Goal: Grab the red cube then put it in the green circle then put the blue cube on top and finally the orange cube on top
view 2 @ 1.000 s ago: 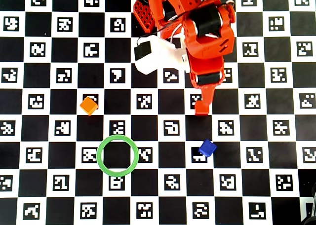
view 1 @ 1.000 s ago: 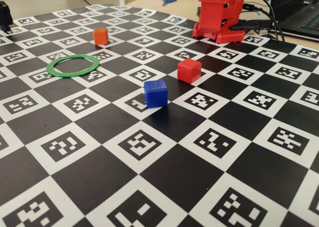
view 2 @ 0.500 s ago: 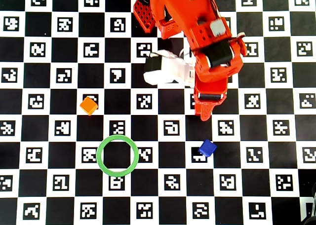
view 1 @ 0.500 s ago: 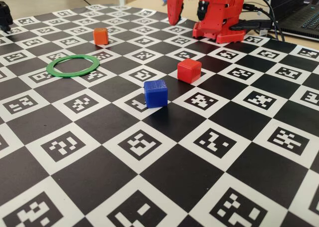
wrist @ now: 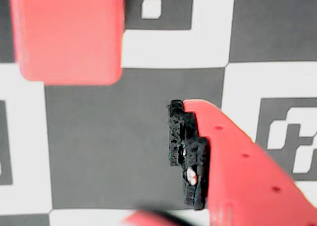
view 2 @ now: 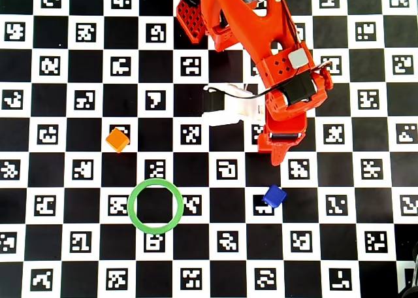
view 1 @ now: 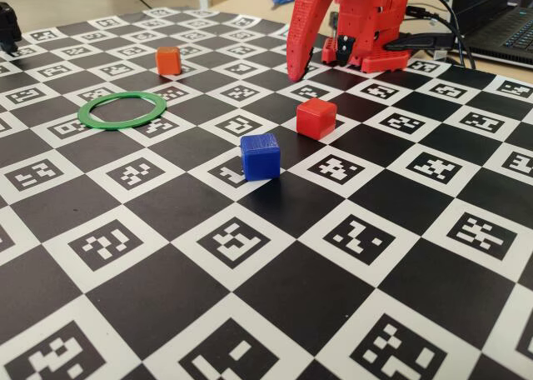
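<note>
Beside red cube (view 1: 316, 117): blue cube (view 1: 260, 156); pincer (view 1: 294, 70) behind.

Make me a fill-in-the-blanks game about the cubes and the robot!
1. The green circle has ____ inside it.
2. In the fixed view, the cube closest to the camera is ____.
3. The gripper is nearest the ____ cube.
4. The orange cube sits ____ the circle.

Answers: nothing; blue; red; outside
</note>
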Action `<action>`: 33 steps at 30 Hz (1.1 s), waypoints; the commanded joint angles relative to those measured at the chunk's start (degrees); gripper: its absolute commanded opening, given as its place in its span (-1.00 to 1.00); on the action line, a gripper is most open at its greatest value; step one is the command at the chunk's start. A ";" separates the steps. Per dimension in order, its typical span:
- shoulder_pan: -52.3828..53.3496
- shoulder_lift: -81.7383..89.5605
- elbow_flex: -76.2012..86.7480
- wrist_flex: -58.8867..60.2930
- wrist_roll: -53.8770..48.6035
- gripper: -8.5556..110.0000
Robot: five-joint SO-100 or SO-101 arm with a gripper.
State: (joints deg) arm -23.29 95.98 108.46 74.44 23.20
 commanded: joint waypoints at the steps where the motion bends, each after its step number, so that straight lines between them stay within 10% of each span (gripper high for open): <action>1: -0.62 0.00 0.53 -2.29 -0.26 -0.15; 33: 2.55 -5.89 7.47 -16.08 -1.58 -0.15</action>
State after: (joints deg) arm -21.27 89.91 116.37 59.06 21.80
